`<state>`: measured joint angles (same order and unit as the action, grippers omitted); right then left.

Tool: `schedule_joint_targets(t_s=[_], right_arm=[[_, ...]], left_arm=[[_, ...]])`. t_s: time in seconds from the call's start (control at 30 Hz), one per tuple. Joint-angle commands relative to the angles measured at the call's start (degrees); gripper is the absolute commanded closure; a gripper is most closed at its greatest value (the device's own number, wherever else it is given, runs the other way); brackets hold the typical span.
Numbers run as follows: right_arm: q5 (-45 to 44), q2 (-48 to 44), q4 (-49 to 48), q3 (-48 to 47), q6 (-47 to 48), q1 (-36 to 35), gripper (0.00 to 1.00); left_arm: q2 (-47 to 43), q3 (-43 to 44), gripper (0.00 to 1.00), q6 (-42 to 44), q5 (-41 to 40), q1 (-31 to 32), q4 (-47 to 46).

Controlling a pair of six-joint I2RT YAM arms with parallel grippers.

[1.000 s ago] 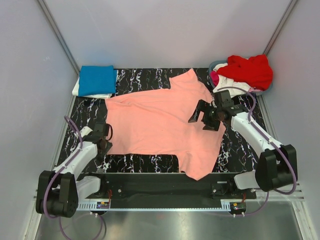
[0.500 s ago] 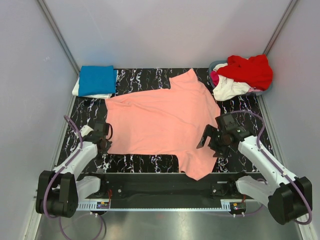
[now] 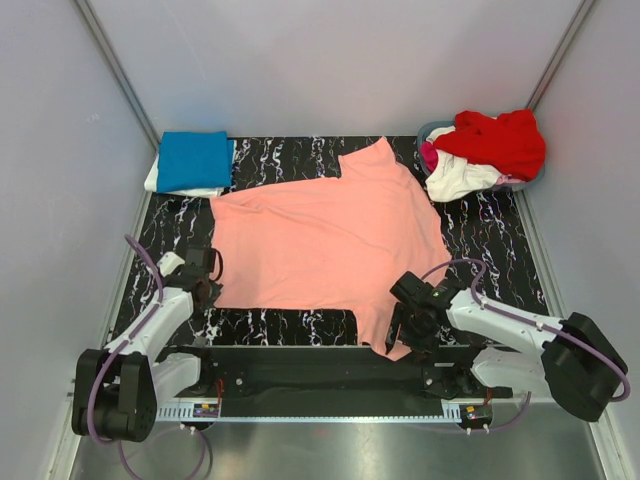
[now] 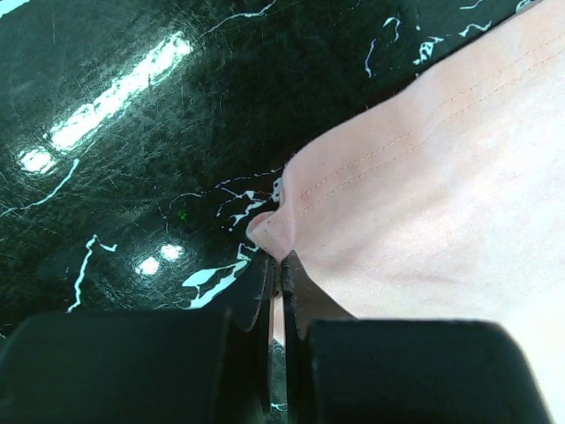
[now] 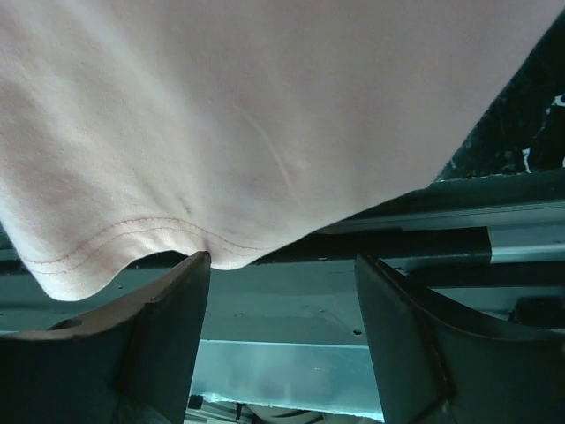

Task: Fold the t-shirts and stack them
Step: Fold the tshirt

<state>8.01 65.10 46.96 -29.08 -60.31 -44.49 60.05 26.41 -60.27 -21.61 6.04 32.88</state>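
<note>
The salmon-pink t-shirt (image 3: 325, 245) lies spread flat on the black marbled table, one sleeve hanging over the near edge. My left gripper (image 3: 207, 292) is shut on its near-left corner (image 4: 275, 231), pinching the hem. My right gripper (image 3: 405, 332) is open over the overhanging sleeve (image 5: 265, 132) at the near edge, its fingers (image 5: 168, 327) either side of the hem, apart from the cloth. A folded bright blue t-shirt (image 3: 195, 158) lies on a white one at the far left. Red (image 3: 495, 140), white and magenta shirts sit piled at the far right.
A grey basket (image 3: 432, 131) holds the far-right pile. The black rail (image 3: 300, 365) of the arm bases runs along the near table edge under the sleeve. Grey walls close in the left, right and back.
My right gripper has swung from over the shirt's right middle down to the near edge at the overhanging sleeve. My left gripper has stayed on the corner.
</note>
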Motion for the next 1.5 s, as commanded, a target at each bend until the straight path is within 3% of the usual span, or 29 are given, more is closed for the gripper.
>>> schedule_joint_targets(t_s=[0.0, 0.13, 0.3, 0.7, 0.77, 0.87, 0.9, 1.0, 1.17, 1.47], right_arm=[[-4.22, 2.92, -7.14, 0.34, -1.30, -0.60, 0.27], [-4.85, 5.21, -9.77, 0.34, -0.60, -0.51, 0.28], [-5.37, 6.79, -13.29, 0.34, 1.42, 1.50, 0.36], [-10.91, 10.57, -12.69, -3.35, 4.68, 3.80, 0.35], [-10.56, 10.31, -13.12, -2.65, 4.50, 3.80, 0.41], [-10.65, 10.22, -14.53, -2.03, 4.24, 3.80, 0.66], [-10.65, 10.31, -14.53, -2.12, 4.33, 3.80, 0.79], [-10.39, 9.52, -14.62, -1.77, 4.50, 3.80, 0.99], [-10.56, 7.42, -11.37, -3.08, 4.68, 3.80, 1.00], [-11.87, -9.63, 1.45, -6.33, 0.46, 3.71, 1.00]], left_arm=[[-1.87, -0.49, 1.00, 0.86, 0.16, -0.68, -1.86], [-2.13, -0.57, 1.00, 1.03, 0.42, -1.12, -2.03], [-1.96, -0.49, 1.00, 1.21, 0.69, -1.21, -2.03], [-1.43, -0.66, 1.00, 1.73, 1.21, -1.21, -2.82], [-1.69, -0.75, 1.00, 1.74, 1.21, -1.21, -2.82], [-1.78, -0.75, 1.00, 1.74, 1.21, -1.21, -2.91], [-1.69, -0.75, 1.00, 1.82, 1.21, -1.21, -2.91], [-1.60, -0.75, 1.00, 1.91, 1.39, -1.21, -2.91], [-2.48, 0.48, 1.00, 2.70, 2.53, -1.21, -0.64], [-15.31, 3.73, 1.00, 4.37, 7.62, -1.21, 9.90]])
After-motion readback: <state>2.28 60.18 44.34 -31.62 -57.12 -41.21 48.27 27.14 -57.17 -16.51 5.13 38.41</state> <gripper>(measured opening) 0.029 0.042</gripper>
